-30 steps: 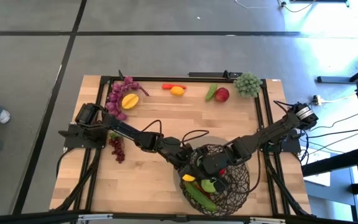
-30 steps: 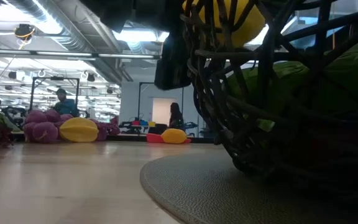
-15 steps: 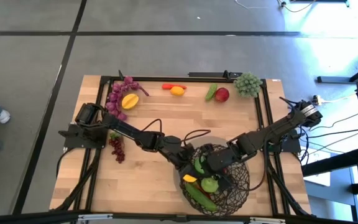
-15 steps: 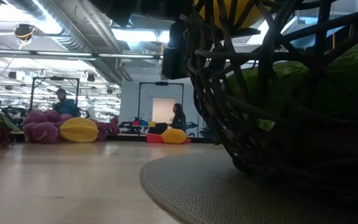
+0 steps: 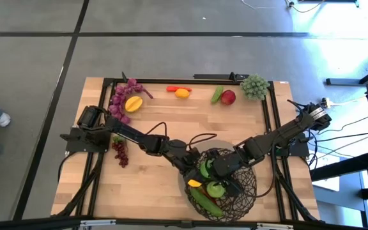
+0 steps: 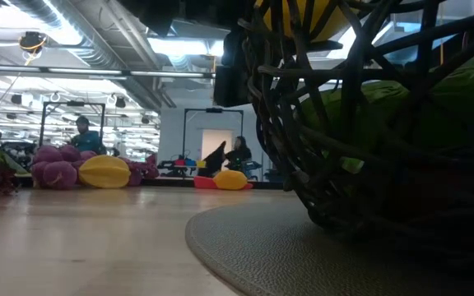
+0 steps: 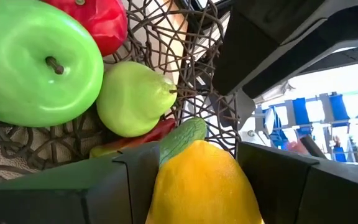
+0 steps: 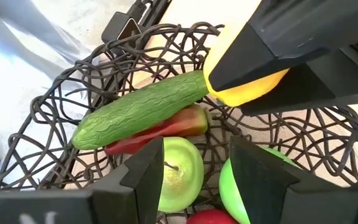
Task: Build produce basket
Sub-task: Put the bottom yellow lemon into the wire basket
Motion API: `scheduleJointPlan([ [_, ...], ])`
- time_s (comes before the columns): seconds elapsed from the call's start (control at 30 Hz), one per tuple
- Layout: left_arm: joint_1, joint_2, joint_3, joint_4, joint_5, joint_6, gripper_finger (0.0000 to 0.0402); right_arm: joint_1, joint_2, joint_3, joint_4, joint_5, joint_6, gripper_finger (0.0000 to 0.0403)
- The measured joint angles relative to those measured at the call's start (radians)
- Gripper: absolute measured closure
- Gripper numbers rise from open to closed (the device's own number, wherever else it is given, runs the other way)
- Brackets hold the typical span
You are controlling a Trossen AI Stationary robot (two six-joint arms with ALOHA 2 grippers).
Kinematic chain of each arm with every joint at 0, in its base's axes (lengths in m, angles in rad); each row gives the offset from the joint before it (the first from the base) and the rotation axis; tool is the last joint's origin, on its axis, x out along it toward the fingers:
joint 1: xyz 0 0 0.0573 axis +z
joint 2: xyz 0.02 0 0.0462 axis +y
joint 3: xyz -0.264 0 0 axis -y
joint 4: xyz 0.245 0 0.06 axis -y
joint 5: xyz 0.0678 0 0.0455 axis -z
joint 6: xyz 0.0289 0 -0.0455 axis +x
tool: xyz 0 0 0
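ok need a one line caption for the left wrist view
Left claw holds a yellow lemon over the woven basket, above a green apple and pear.

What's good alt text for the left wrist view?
The left gripper holds a yellow lemon over the woven basket; inside lie a green apple, a pear, a cucumber and something red.

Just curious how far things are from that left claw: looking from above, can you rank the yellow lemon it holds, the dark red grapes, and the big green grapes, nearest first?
From the left gripper, over the basket:
1. Yellow lemon, held between its fingers.
2. Dark red grapes, on the table's left side.
3. Green grapes, far right corner.
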Motion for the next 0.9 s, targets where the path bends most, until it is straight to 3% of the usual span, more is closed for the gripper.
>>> scheduleJointPlan([
  [0.9,0.000,0.000,0.000,0.003,-0.011,-0.005,0.0205,0.000,0.000,0.000,0.006,0.000,-0.003,0.0226],
])
